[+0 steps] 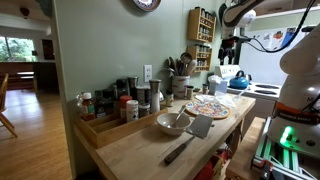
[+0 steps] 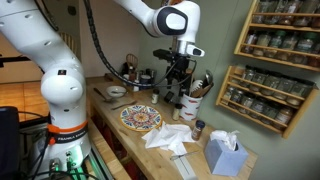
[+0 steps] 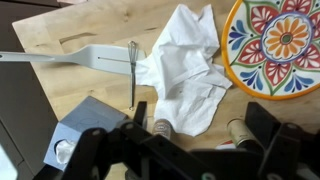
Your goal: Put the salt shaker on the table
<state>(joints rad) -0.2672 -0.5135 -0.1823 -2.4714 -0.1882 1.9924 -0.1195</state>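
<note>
Gripper hangs above the table with jaws spread wide and gripping nothing, salt shaker standing upright on the wood toward the back edge, at the white cloth's rim, near the tissue box.

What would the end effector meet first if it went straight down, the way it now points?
Probably the white cloth on the table, close beside a small shaker. The end effector hangs open above them, but depth is unclear.
</note>
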